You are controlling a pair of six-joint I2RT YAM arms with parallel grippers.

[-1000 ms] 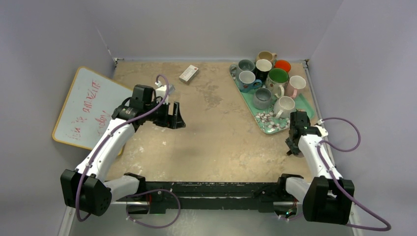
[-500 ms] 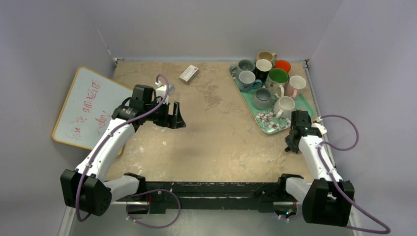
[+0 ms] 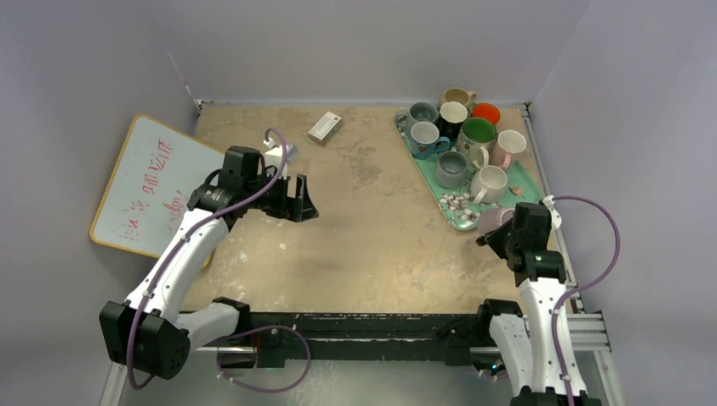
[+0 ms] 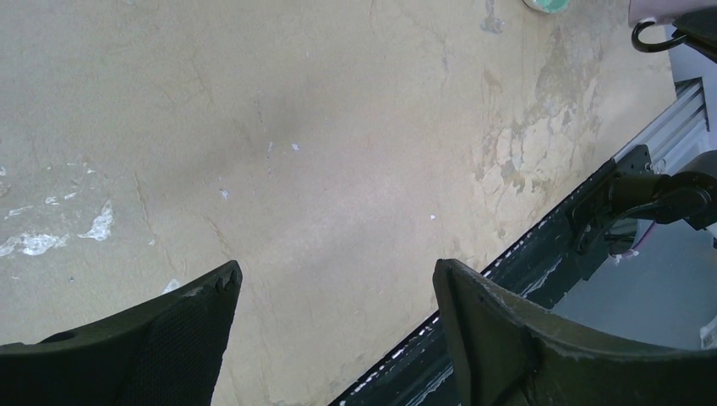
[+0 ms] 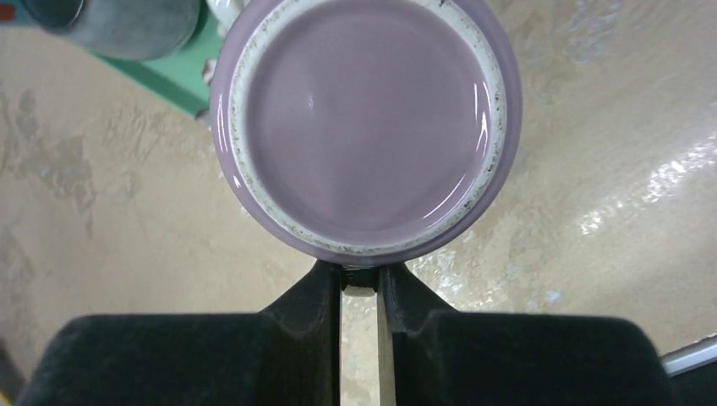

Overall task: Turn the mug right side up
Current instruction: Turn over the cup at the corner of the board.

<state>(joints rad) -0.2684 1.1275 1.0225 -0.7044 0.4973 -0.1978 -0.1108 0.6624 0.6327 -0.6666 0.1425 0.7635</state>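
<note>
A lilac mug [image 5: 363, 127] fills the right wrist view with its base toward the camera. My right gripper [image 5: 360, 275] is shut on the mug's dark handle, pinched between the fingertips. From above, the mug [image 3: 493, 218] hangs tipped just off the near corner of the tray, in front of the right gripper [image 3: 502, 234]. My left gripper [image 3: 300, 200] stands open over the left-centre of the table, holding nothing. In the left wrist view the left gripper [image 4: 338, 275] has only bare table between its fingers, and the mug [image 4: 668, 10] shows at the top right corner.
A teal tray [image 3: 446, 213] at the back right holds several upright mugs; its grey mug [image 5: 110, 21] and edge [image 5: 161, 80] lie close to the held mug. A whiteboard [image 3: 144, 182] leans at the left. A small white box [image 3: 325, 126] lies near the back wall.
My right gripper has shut on the mug's handle, and the wrist has risen and turned, bringing the lilac mug up off the table and onto its side. The left arm has barely moved.
</note>
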